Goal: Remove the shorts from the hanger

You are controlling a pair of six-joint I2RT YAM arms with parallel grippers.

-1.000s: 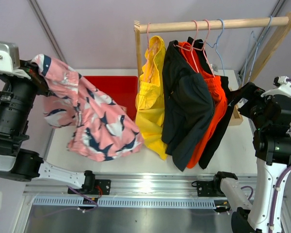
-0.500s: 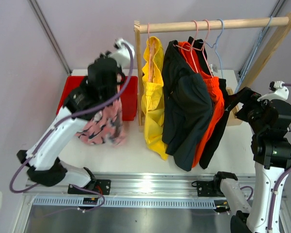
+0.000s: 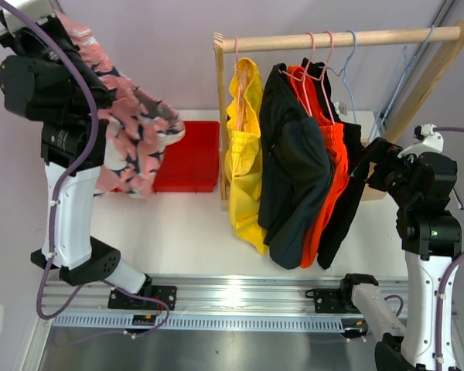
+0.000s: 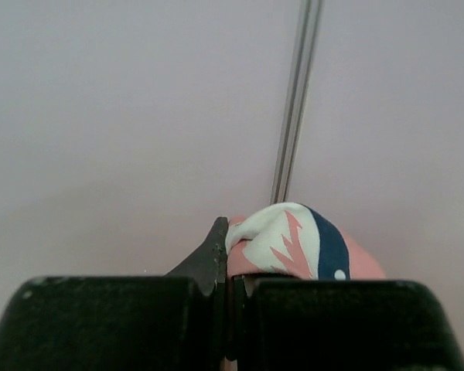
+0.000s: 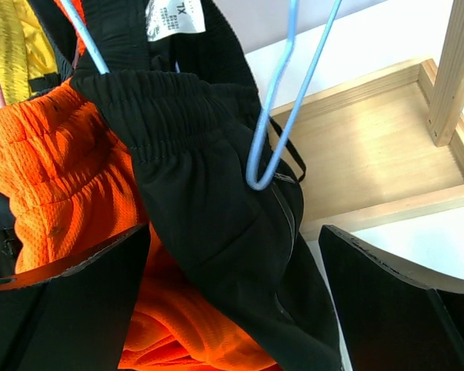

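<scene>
Pink shorts (image 3: 139,131) in closed left gripper (image 4: 226,267)

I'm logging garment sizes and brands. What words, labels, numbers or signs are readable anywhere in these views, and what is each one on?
White sewn-in tag at the waist of the black shorts, right wrist view: cut off by the frame's top edge; only something like "TX" shows, too blurred to be sure.
No other text, number or sign is readable in any view.
</scene>
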